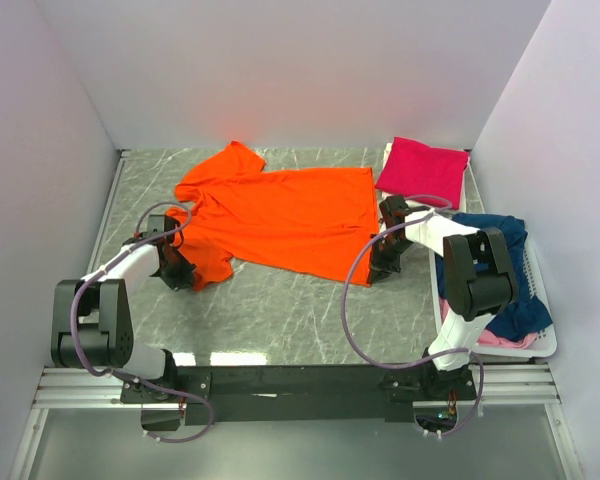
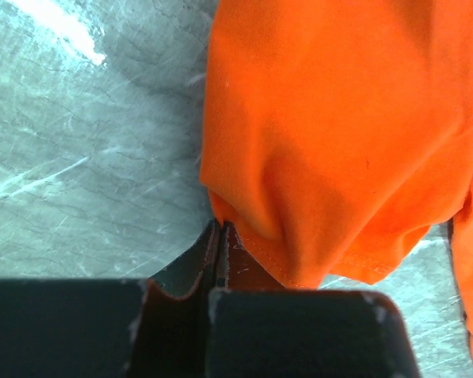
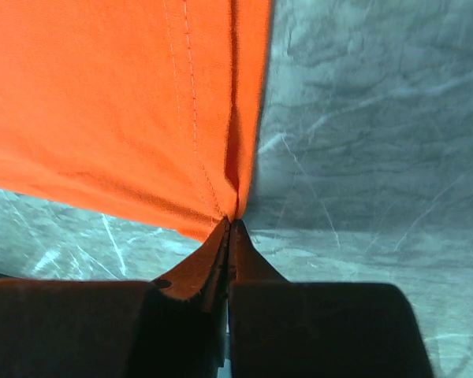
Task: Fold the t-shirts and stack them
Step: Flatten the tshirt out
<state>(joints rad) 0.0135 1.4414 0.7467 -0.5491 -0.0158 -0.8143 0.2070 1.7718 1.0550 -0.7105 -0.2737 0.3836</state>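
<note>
The bright orange t-shirt (image 1: 280, 215) lies spread sideways on the grey marble table, neck end to the left, hem to the right. My left gripper (image 1: 183, 272) is shut on its near-left sleeve; in the left wrist view the jaws (image 2: 221, 227) pinch the orange cloth (image 2: 339, 134). My right gripper (image 1: 380, 270) is shut on the near hem corner; in the right wrist view the jaws (image 3: 231, 222) pinch the orange hem (image 3: 118, 110). A folded magenta-pink t-shirt (image 1: 422, 165) lies at the back right. Navy blue (image 1: 505, 262) and pale pink (image 1: 500, 340) tees lie in the basket.
A white plastic basket (image 1: 542, 345) stands at the right edge of the table beside the right arm. White walls close the table at left, back and right. Grey marble tabletop (image 1: 280, 310) shows in front of the orange shirt.
</note>
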